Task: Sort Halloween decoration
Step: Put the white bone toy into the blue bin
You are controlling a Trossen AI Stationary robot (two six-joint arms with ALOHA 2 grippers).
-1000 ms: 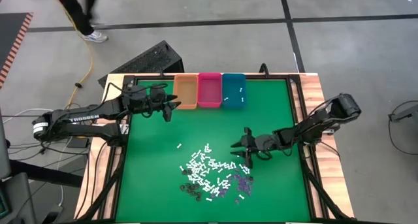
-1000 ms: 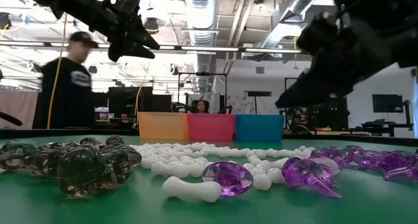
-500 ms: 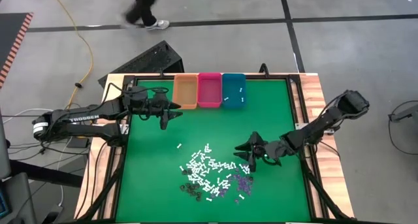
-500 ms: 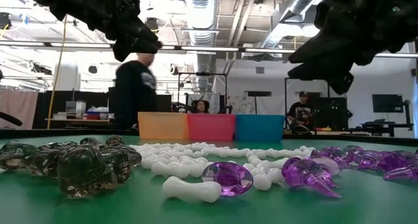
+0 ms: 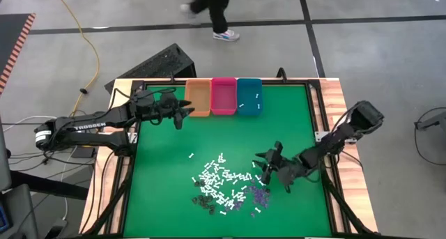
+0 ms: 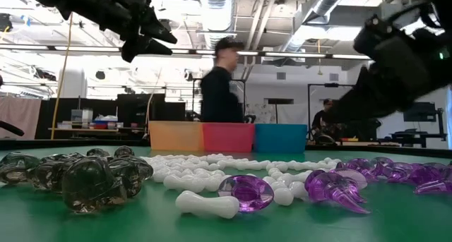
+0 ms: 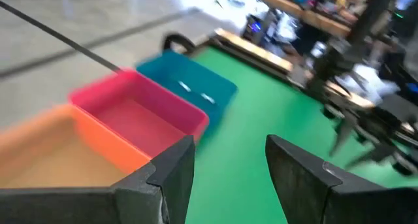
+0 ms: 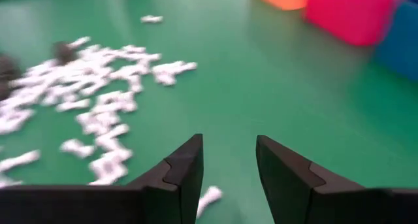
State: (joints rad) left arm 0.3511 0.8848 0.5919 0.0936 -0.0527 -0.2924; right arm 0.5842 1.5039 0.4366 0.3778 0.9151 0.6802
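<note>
Halloween decoration point(image 5: 226, 187): mixed pile on the green table point(image 5: 293, 120), near side, well apart from the teal bin point(image 5: 249, 96); three white pieces already in it. Right gripper point(image 5: 270, 171) low at the pile's right edge, fingers spread, empty. Left gripper point(image 5: 180, 113) spread, waiting beside the orange bin point(image 5: 198, 97). Judgement: single out one edge piece, straddle it, close only when centred.

An open lab: exposed ceiling ducts point(image 6: 219, 5), workbenches, concrete floor point(image 5: 362, 51).

Green table point(image 5: 293, 127): 3 bins point(image 5: 224, 97) at far edge, Halloween decoration point(image 5: 226, 183) scattered.
</note>
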